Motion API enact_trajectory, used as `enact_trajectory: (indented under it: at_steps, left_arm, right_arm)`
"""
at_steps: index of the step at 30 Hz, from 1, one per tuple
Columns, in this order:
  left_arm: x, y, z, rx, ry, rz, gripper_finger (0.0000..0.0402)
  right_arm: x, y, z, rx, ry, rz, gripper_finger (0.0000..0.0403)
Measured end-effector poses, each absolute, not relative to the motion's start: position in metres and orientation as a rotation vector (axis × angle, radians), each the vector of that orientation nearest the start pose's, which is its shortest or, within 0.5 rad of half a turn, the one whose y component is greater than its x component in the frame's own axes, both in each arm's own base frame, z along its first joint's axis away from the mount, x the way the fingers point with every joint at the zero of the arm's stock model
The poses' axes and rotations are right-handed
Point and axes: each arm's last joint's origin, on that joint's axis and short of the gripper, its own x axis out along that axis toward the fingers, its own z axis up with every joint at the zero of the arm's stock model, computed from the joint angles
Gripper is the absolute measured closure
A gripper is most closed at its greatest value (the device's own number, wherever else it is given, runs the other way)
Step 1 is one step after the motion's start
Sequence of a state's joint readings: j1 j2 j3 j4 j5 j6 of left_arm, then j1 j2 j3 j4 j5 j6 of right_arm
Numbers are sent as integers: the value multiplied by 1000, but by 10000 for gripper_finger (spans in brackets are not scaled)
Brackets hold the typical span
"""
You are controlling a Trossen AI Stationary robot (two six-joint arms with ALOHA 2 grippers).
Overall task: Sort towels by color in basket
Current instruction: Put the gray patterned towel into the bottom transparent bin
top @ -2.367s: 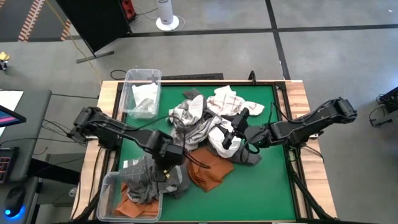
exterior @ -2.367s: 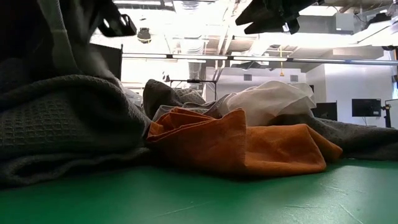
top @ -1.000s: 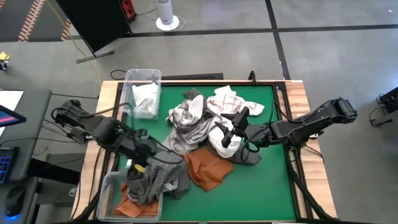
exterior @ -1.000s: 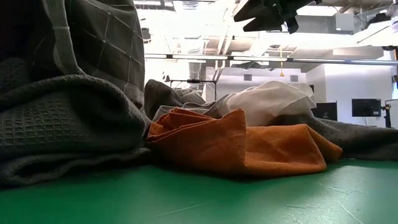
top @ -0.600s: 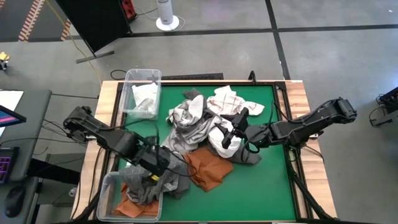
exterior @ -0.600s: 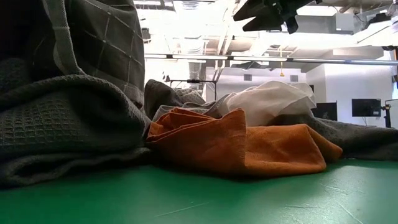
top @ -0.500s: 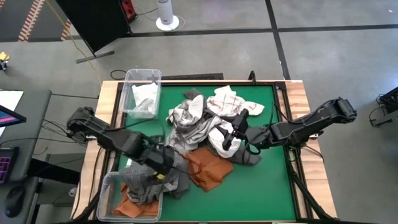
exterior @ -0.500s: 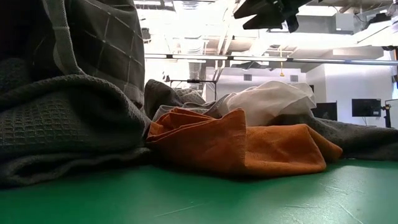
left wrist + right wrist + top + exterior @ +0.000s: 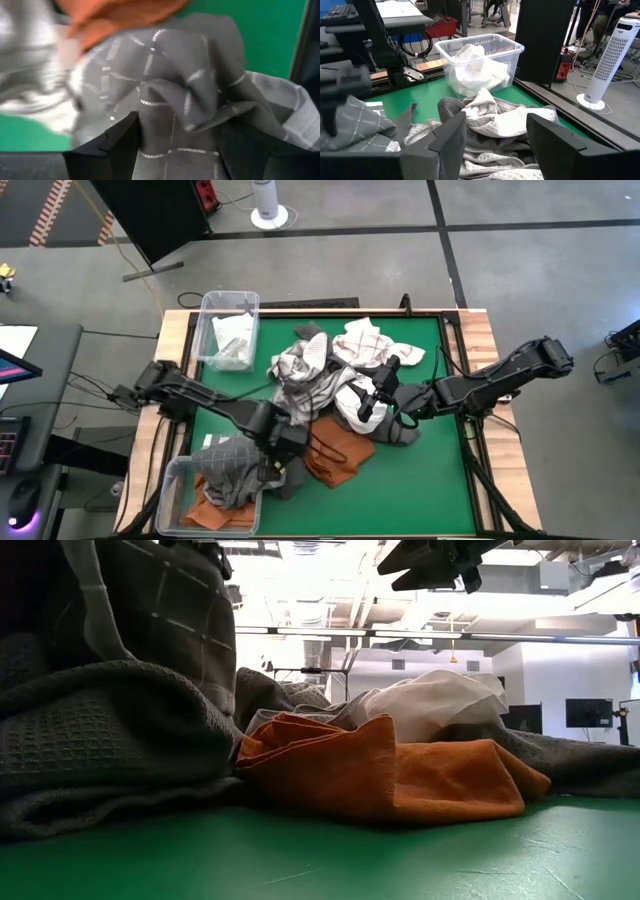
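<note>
A dark grey towel with pale checks (image 9: 235,470) lies draped over the near-left clear basket (image 9: 178,518) and onto the table. My left gripper (image 9: 285,457) stands open over its table-side part, and a ridge of this towel (image 9: 175,105) rises between the fingers. A rust-orange towel (image 9: 335,455) lies beside it. The pile mid-table holds a white checked towel (image 9: 365,340), a white towel (image 9: 352,408) and a dark grey one (image 9: 402,432). My right gripper (image 9: 376,388) hangs open above the pile, with nothing between its fingers (image 9: 451,145). My left gripper comes at the checked towel from above, one finger (image 9: 117,145) on either side of a raised fold. Whether the fingers touch the cloth, I cannot tell. The towel lies slack, partly on the basket and partly on the table.
A second clear basket (image 9: 205,310) at the far left holds white towels (image 9: 475,70). The near-left basket also holds orange cloth (image 9: 205,515). In the low view a dark grey waffle towel (image 9: 90,750) and the orange towel (image 9: 400,780) lie close. Bare green mat (image 9: 420,490) shows at the near right.
My left gripper is still close to where it was, at the table side of the near-left basket. The checked grey towel has stayed draped over the basket's rim and the table beside it.
</note>
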State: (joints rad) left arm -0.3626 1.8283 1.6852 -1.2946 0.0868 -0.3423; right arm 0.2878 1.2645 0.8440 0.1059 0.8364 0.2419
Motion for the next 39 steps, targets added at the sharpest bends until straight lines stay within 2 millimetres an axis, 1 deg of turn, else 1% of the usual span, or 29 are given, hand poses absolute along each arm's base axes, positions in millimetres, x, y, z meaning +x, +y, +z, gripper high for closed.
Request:
enact_trajectory:
  at_steps: [5, 8, 10, 13, 15, 18, 19, 24, 29, 33, 36, 39]
  left_arm:
    - [334, -136, 269, -92, 1548, -178, 173]
    - [332, -140, 266, -80, 1557, -191, 188]
    - [332, -140, 265, -81, 1559, -193, 205]
    - [331, -140, 263, -77, 1569, -189, 249]
    - [330, -142, 263, -59, 1565, -201, 292]
    - [330, -142, 263, -30, 1559, -226, 370]
    - [330, -142, 263, -25, 1559, -230, 384]
    - [332, -145, 266, 25, 1494, -241, 399]
    - [327, -152, 289, 73, 1323, -312, 400]
    - [314, -149, 315, 59, 1230, -319, 401]
    - [293, -146, 345, 57, 1142, -362, 401]
    - [261, -142, 377, 29, 1062, -440, 401]
  right_arm:
    - [266, 58, 283, 64, 202, -565, 168]
    - [266, 59, 283, 60, 204, -563, 168]
    - [266, 59, 283, 60, 203, -563, 168]
    - [266, 59, 283, 60, 203, -565, 168]
    - [266, 59, 283, 59, 204, -564, 168]
    - [266, 59, 283, 60, 204, -564, 168]
    - [266, 59, 283, 60, 203, -564, 168]
    - [266, 58, 283, 60, 203, -568, 168]
    - [266, 58, 283, 59, 203, -568, 168]
    - [266, 58, 283, 59, 203, -568, 168]
    - [266, 58, 283, 59, 204, -568, 168]
    - [266, 58, 283, 57, 205, -568, 168]
